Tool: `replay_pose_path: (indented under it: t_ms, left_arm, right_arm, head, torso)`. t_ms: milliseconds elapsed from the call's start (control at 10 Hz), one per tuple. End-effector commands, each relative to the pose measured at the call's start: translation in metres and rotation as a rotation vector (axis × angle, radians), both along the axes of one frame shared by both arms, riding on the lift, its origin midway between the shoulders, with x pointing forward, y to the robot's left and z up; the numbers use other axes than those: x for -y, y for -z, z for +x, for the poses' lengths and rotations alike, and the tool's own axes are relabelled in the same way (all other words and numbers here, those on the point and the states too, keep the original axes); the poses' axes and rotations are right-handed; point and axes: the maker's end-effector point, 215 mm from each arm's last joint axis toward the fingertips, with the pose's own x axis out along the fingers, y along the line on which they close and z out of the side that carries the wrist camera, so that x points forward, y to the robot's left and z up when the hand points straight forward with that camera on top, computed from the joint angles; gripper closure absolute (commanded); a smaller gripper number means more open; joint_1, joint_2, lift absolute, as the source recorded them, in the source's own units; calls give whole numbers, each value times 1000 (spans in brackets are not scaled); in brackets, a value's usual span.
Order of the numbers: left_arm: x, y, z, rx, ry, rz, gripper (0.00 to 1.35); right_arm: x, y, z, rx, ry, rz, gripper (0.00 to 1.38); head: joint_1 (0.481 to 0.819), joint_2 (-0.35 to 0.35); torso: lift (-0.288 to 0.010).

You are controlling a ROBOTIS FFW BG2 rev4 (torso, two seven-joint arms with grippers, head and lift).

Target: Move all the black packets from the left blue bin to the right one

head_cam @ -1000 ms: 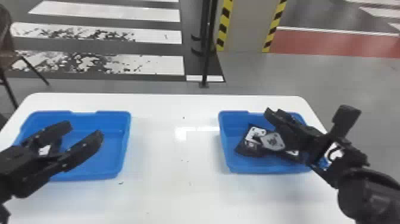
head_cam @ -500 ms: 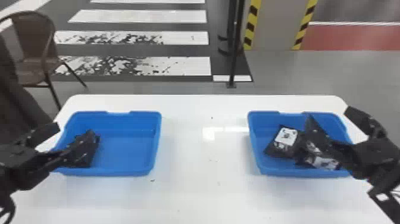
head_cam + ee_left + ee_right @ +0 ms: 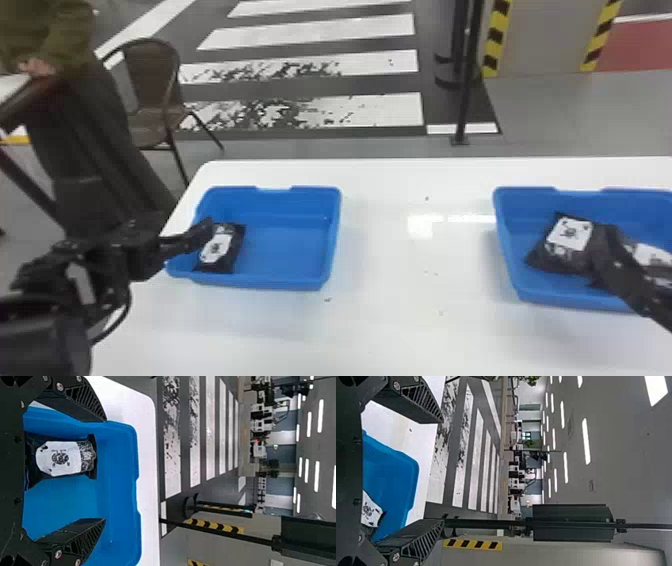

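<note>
Over smooth blue bins (image 3: 287, 250), left gripper (image 3: 192, 239) and right gripper (image 3: 617, 270) hold ribbed jaws apart near wrinkled packets (image 3: 217, 250).

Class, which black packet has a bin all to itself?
The black packet in the left blue bin; the other packets lie together in the right blue bin.

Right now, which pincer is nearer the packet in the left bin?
Left. The left pincer is open close by that packet; the right pincer is over the right bin.
</note>
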Motion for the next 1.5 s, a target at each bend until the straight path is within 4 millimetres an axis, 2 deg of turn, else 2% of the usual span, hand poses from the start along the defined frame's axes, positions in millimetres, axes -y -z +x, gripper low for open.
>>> replay_pose_path:
  t_ms: [0,100,200,400,600,700,800,1100,1400]
  left_arm:
    - [5,31,23,-96,-1,-27,153]
    - [14,47,35,-157,7,-40,153]
    - [21,64,39,-229,5,-46,153]
    - [15,76,36,-298,-62,-28,153]
    - [18,91,43,-358,-74,-15,151]
    - [28,104,50,-394,-52,-23,153]
    - [33,108,52,-420,-44,-11,153]
    - [26,118,40,-475,-90,3,154]
    - [19,115,42,-472,-115,11,153]
  right_arm:
    - [-8,5,-3,-14,-15,25,128]
    - [-12,11,-4,-30,-25,45,128]
    - [-16,16,-4,-41,-36,56,128]
    - [-23,22,-5,-59,-56,78,128]
    - [-24,24,-5,-66,-62,95,128]
    - [-25,25,-5,-68,-63,101,128]
    - [-26,27,-3,-72,-68,112,128]
    - [-27,29,-2,-77,-73,131,130]
    - [-29,35,-2,-90,-78,147,130]
  head:
    - [695,212]
    - [695,218]
    - [695,213]
    - [695,206]
    - [695,216]
    - [695,215]
    - [695,212]
    - [695,202]
    - [695,207]
  torso:
    - [-140]
    - [-140]
    - [-140]
    - [-140]
    - [-140]
    - [-140]
    - [-140]
    - [-140]
    - [-140]
